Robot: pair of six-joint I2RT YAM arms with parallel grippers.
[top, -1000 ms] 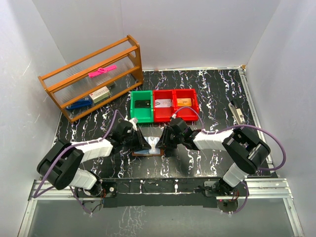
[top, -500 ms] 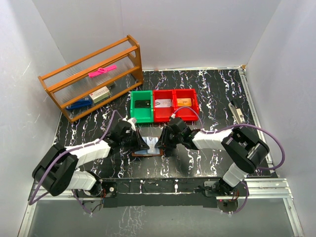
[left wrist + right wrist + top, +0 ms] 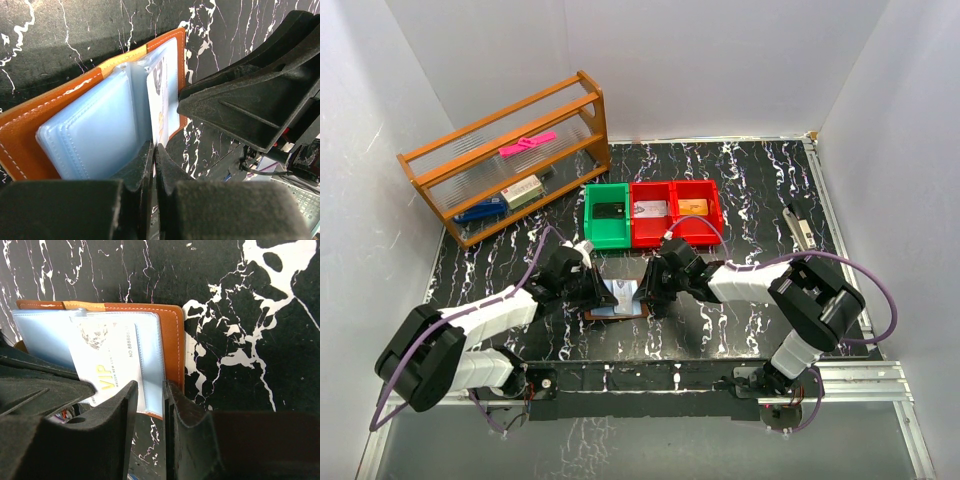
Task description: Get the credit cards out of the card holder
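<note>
2 arms (image 3: 740,283) | black joints | white links | purple cables (image 3: 894,310)

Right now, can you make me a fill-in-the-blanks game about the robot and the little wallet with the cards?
The left end effector is shut on a card printed with the gold word ____.
The card holder lies ____, not closed, on the table.
The bin beside the two red bins is coloured ____.
Missing words: VIP; open; green.
</note>
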